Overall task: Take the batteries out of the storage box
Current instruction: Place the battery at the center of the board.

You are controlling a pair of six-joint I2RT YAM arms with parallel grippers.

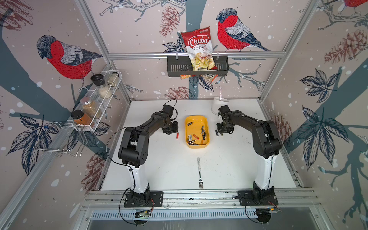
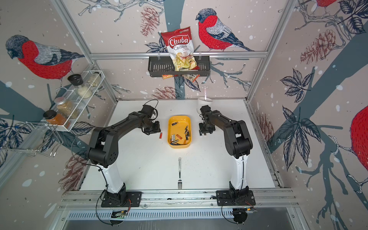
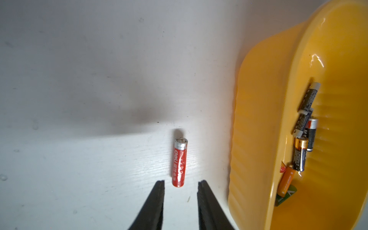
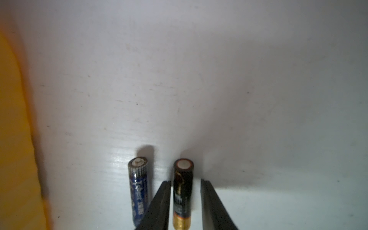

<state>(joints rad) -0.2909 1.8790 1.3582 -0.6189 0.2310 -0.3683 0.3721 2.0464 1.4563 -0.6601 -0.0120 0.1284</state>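
Observation:
The yellow storage box [image 1: 196,120] sits mid-table in both top views, with several batteries [image 1: 199,136] lying mostly at its near end. A red battery [image 3: 179,161] rests on the table left of the box [image 3: 258,119]. My left gripper [image 3: 181,182] hangs open just short of it, holding nothing. Right of the box [image 4: 14,139] lie a blue battery [image 4: 138,185] and a black-and-copper battery [image 4: 183,191]. My right gripper [image 4: 186,181] straddles the black-and-copper one. Its jaws are apart, with a gap showing on one side.
A silver fork [image 1: 199,173] lies near the table's front edge. A white cup [image 1: 218,104] stands at the back right, behind the right arm. On the back wall hangs a black slotted basket [image 1: 175,68] with a chips bag, and a spice rack [image 1: 95,103] is on the left wall.

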